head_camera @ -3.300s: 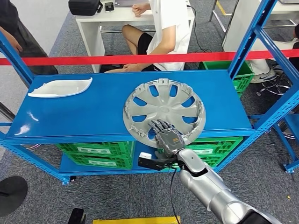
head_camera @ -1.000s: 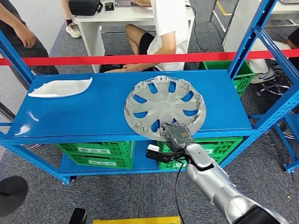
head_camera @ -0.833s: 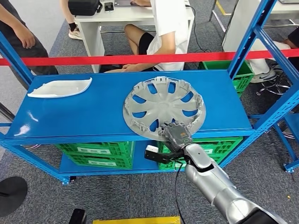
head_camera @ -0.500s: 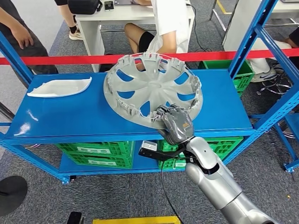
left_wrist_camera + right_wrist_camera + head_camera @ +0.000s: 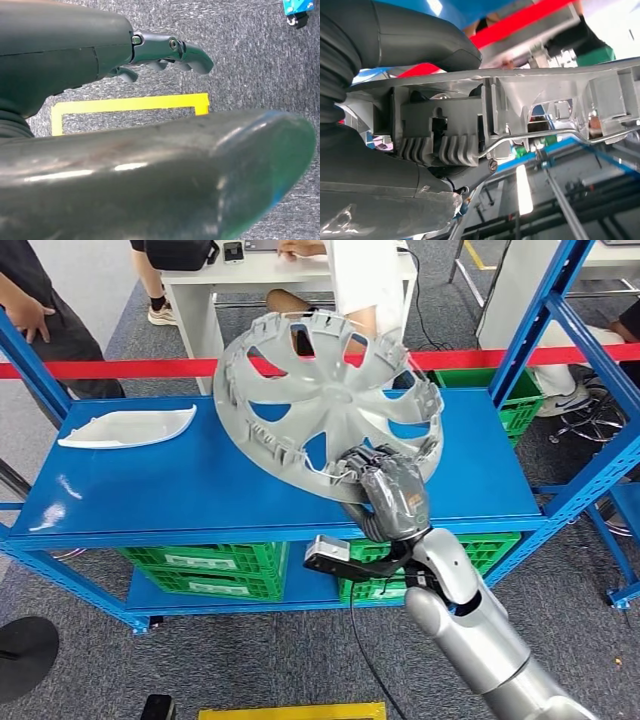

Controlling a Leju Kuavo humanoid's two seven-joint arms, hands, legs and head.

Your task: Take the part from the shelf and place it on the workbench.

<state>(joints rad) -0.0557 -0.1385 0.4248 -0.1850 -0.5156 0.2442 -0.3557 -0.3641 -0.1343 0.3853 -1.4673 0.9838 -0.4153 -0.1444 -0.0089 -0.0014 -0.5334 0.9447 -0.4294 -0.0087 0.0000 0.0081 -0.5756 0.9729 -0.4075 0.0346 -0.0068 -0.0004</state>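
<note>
hubcap (image 5: 326, 405) rim in right hand (image 5: 389, 502), apparently lifted

- Right hand (image 5: 389, 502), on a raised silver arm (image 5: 468, 635), gripped a grey plastic hubcap's (image 5: 324, 405) rim.
- Left hand (image 5: 166, 50) hung with fingers apart, holding nothing.

Right arm (image 5: 483, 635): silver metallic shell, rounded segments, dark joint seam near wrist. Right hand (image 5: 392, 502): grey cover, orange marking, darker fingers. Black cable (image 5: 361, 640) loops at lower centre. Left hand (image 5: 113, 50): dark grey, screw on finger; ribbed cover at left edge.
</note>
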